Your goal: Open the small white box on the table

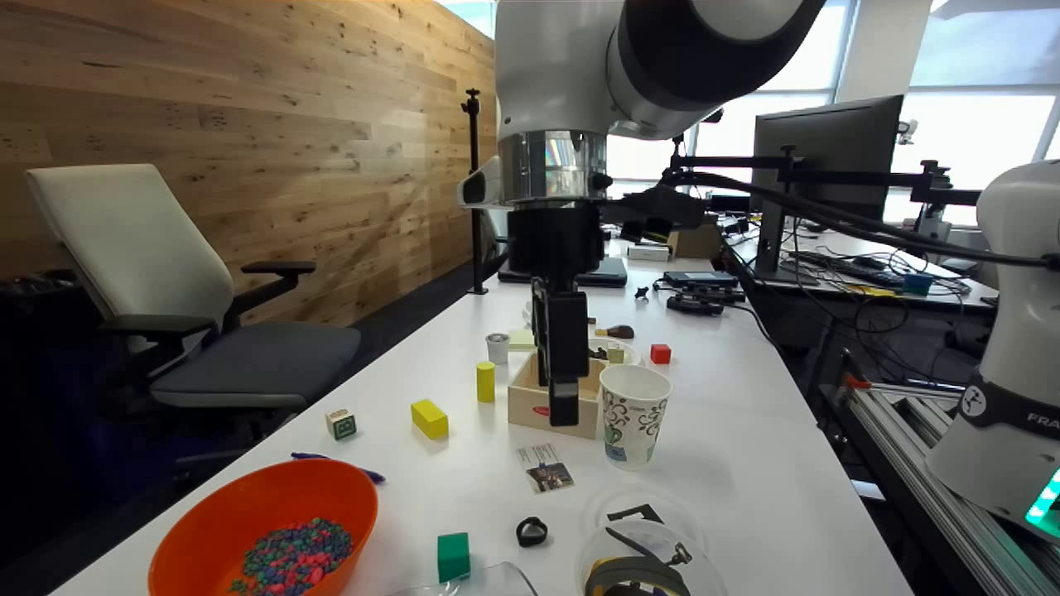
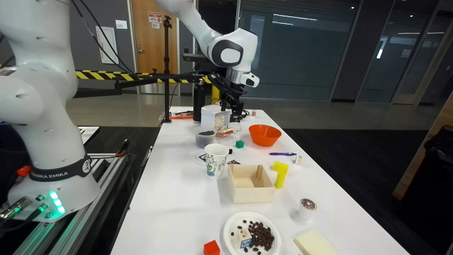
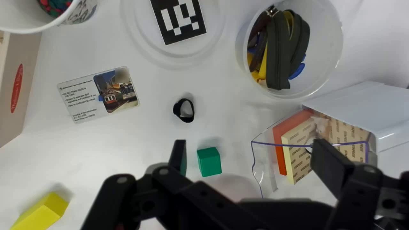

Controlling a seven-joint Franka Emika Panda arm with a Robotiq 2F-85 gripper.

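The small white box (image 3: 361,105) lies at the right of the wrist view, with a clear plastic front (image 3: 265,172) reaching out from it. Orange and yellow note pads (image 3: 298,153) show inside, partly through the plastic. In an exterior view the white box (image 2: 208,117) stands toward the far end of the table (image 2: 170,184), and my gripper (image 2: 235,115) hangs close by its right side. Elsewhere only a strip of the clear front (image 1: 489,581) shows. Wide apart and holding nothing, the fingers of my gripper (image 3: 252,155) sit above the table; the right one overlaps the box's front in that view.
A green block (image 3: 209,162) lies below the gap between the fingers. Around it are a black ring (image 3: 184,110), a card (image 3: 99,94) and a clear tub (image 3: 326,60). A paper cup (image 2: 216,159), an open wooden box (image 2: 252,193) and an orange bowl (image 2: 264,136) stand nearby.
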